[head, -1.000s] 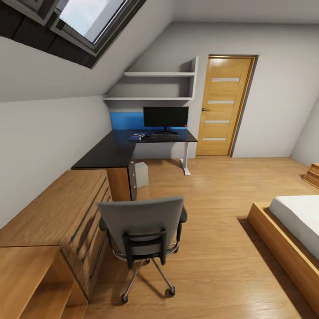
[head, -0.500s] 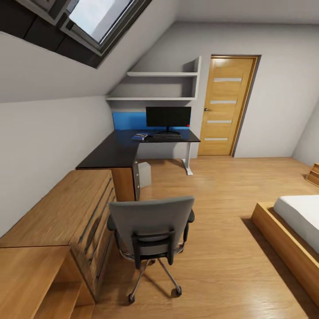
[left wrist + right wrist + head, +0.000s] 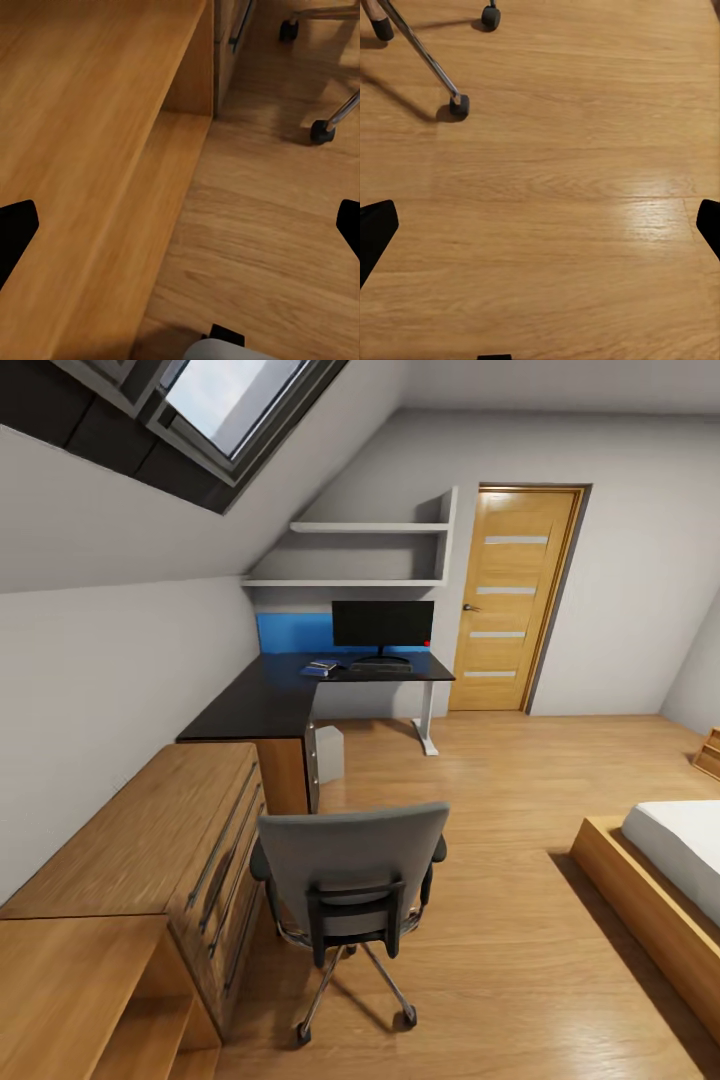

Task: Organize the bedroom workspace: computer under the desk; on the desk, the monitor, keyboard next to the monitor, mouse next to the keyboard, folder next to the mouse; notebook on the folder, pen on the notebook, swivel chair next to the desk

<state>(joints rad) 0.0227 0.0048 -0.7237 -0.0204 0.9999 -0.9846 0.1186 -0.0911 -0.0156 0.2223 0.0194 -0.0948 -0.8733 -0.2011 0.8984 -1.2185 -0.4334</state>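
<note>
the desk point(image 3: 262, 700) runs along the left wall and turns across the far corner, black-topped, with its drawer block at the near end. just nearer along the same wall stands a wooden chest point(image 3: 150, 840) with long bar handles. the swivel chair point(image 3: 350, 875) is on the wood floor point(image 3: 500, 940) beside that chest, its grey back toward the camera, well short of the desk. on the far stretch of the desk the monitor point(image 3: 382, 624) stands upright, with the keyboard point(image 3: 380, 668) just in front of its stand and a small bluish stack, too small to make out, left of the keyboard. the computer point(image 3: 330, 753) sits on the floor under the desk, next to the drawers. the left gripper point(image 3: 180, 225) hangs with its fingers wide apart above the floor and the edge of the open wooden shelf unit; the right gripper point(image 3: 540, 225), also spread and holding nothing, hangs over bare floor, the chair's castors point(image 3: 459, 105) well ahead of its fingertips.
</note>
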